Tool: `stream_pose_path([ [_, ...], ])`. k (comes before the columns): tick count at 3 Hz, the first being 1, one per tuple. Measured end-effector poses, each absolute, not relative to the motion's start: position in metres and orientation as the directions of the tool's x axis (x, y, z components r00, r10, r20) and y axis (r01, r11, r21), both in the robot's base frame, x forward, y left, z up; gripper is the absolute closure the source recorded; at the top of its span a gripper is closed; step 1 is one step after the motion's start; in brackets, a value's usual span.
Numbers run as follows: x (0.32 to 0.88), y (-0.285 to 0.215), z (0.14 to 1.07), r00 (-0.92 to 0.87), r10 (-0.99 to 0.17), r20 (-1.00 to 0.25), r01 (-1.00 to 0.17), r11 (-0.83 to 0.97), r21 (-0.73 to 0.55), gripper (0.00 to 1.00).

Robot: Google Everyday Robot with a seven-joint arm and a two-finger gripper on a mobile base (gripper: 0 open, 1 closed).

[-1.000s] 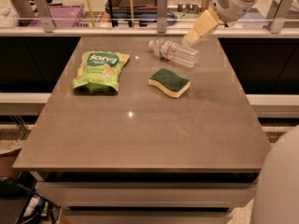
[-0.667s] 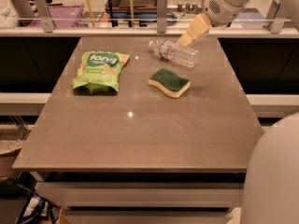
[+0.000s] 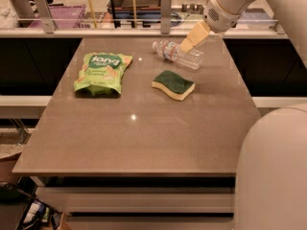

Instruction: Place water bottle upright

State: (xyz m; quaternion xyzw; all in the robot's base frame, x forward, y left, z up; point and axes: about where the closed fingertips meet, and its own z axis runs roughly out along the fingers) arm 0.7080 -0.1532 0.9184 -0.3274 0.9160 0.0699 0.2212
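The water bottle (image 3: 175, 53) lies on its side at the far right of the brown table (image 3: 139, 128), white cap pointing left, reddish-white label band near the cap end. My gripper (image 3: 188, 43), with tan fingers, reaches down from the upper right. Its tip is right at the bottle's middle, just above or touching it. The white arm runs off the top right corner.
A green and yellow sponge (image 3: 173, 84) lies just in front of the bottle. A green snack bag (image 3: 101, 72) lies at the far left. A railing with metal posts (image 3: 165, 6) runs behind the table. My white body (image 3: 273, 171) fills the lower right.
My gripper has moved left and down along the bottle toward its middle. The bottle, sponge and bag have not moved.
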Motion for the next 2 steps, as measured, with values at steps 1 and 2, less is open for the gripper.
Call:
stream_pose_path([
  [1, 0.718, -0.141, 0.907, -0.669, -0.595, -0.446, -0.664, 0.748, -0.002, 0.00],
  [2, 0.726, -0.124, 0.897, -0.643, -0.631, -0.434, -0.704, 0.710, 0.011, 0.00],
])
